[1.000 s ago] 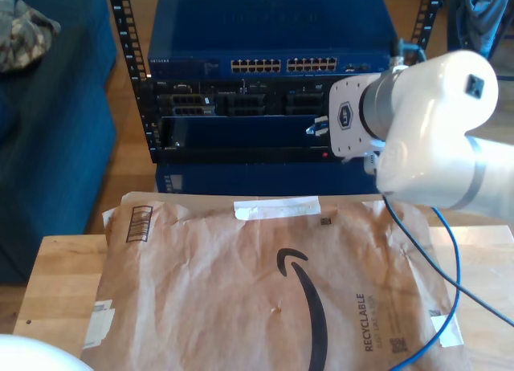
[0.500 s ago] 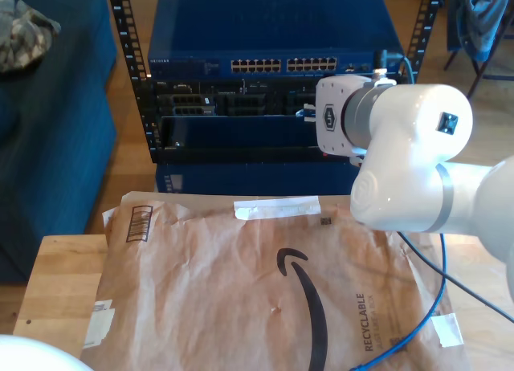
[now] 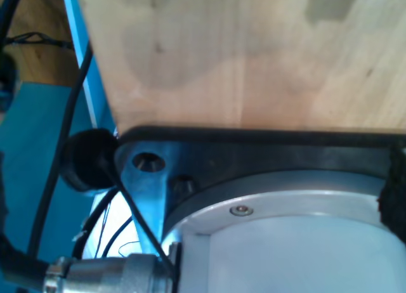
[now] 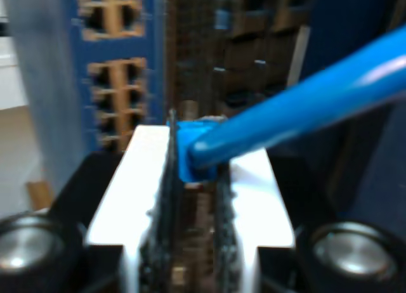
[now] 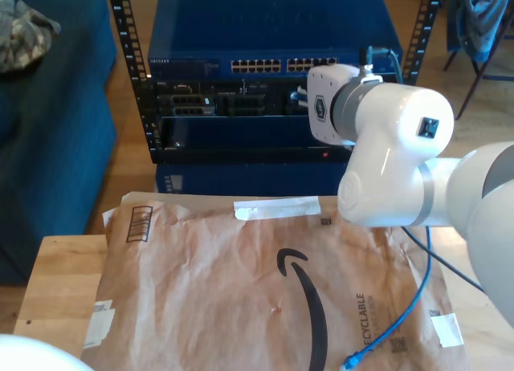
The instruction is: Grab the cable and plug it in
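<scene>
Wooden bench point(image 5: 60, 283) under a brown paper mailer point(image 5: 265, 283), facing a rack point(image 5: 140, 90) with a blue network switch point(image 5: 273, 34) and its row of ports point(image 5: 283, 65). Second gripper point(image 4: 193, 172): fingers point(image 4: 254, 185) clenched on the cable point(image 4: 298, 109) just behind its plug, blue connector body pinched between the two white pads, cord rising away at a slant. Rack face and blurred ports directly ahead in the second wrist view. In the exterior view, same arm reaching to the switch front toward the exterior view's right, cable point(image 5: 414, 299) trailing down behind the arm and across the mailer, free plug point(image 5: 351, 360) lying near the mailer's lower edge. First gripper: bench wood and an arm base point(image 3: 266, 198) in its wrist view, fingers open. Step in hand, judged: carrying the plug toward the switch. For a clean result, align plug axis square to one port, keep the latch tab oriented to the port notch, advance straight and slowly, avoid side load on the thin cord, confirm seating before release. Risk: plug rotating within the pads.
</scene>
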